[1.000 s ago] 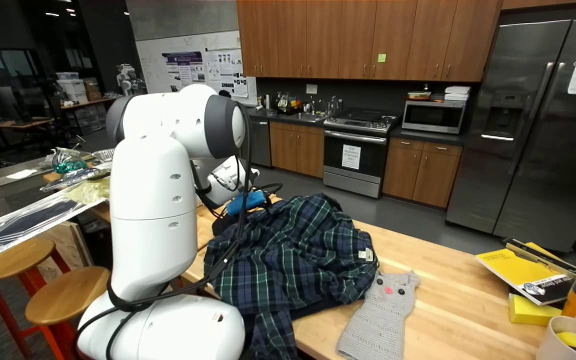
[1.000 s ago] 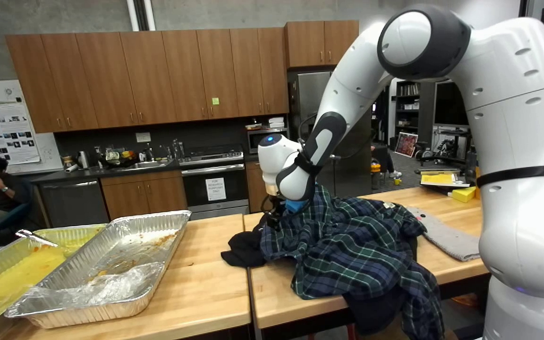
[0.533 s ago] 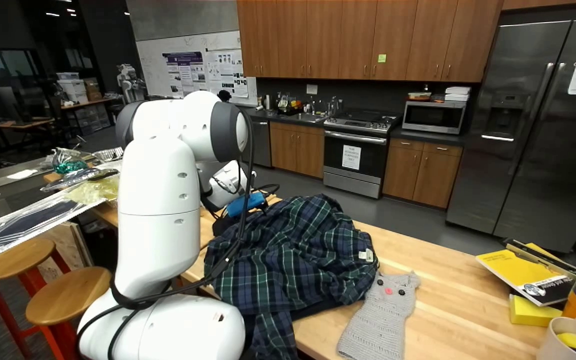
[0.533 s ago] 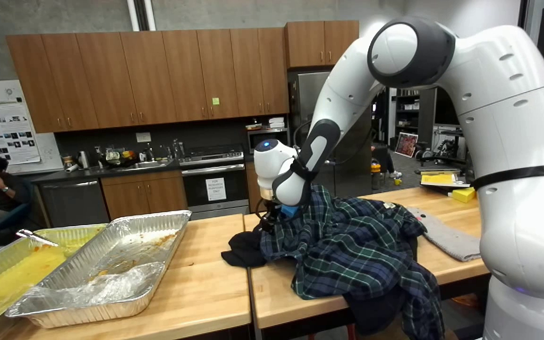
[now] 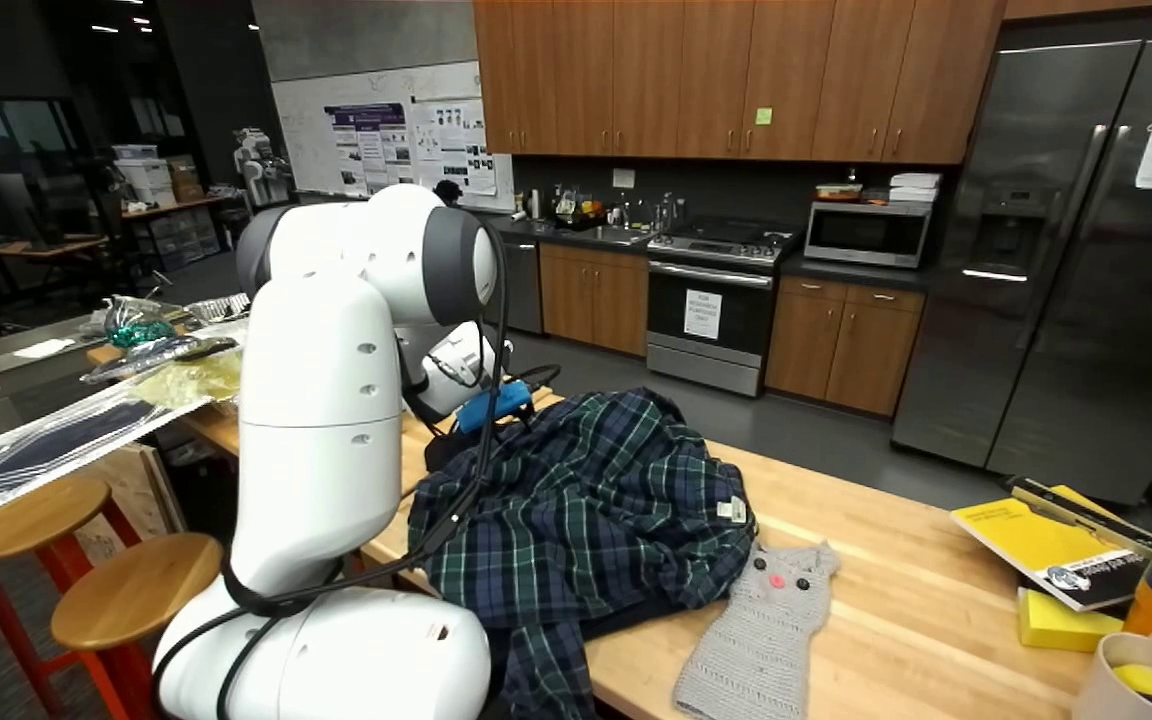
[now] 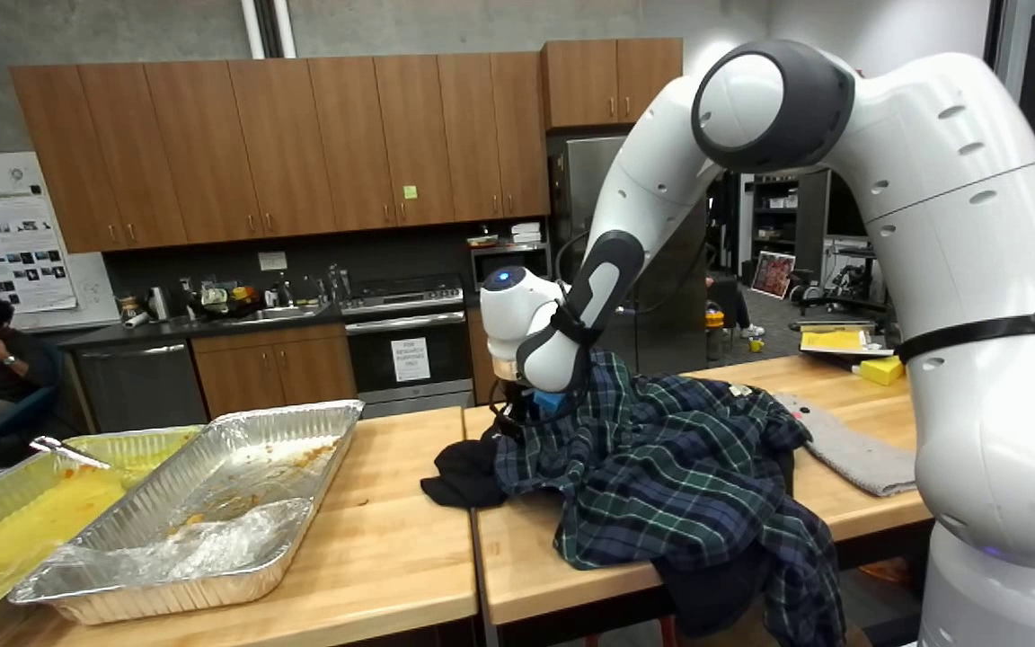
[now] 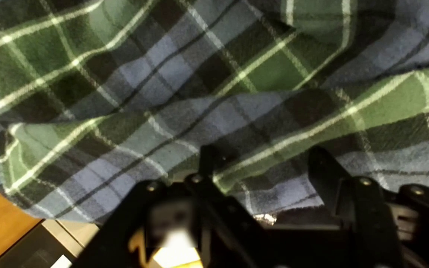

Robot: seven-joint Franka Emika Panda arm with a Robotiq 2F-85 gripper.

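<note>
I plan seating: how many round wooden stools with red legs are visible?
2, both at left in an exterior view: one rear stool, one front stool nearer the white robot arm. More may be hidden.

Arm [image 6: 739,101] and jaws lower, slightly farther out.

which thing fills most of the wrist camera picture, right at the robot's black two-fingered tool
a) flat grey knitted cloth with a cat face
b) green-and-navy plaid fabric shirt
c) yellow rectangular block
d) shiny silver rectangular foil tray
B: in the wrist view, folds of the green-and-navy plaid fabric shirt spread across most of the picture and show in the gap of the tool, whose jaws stand apart.
</note>
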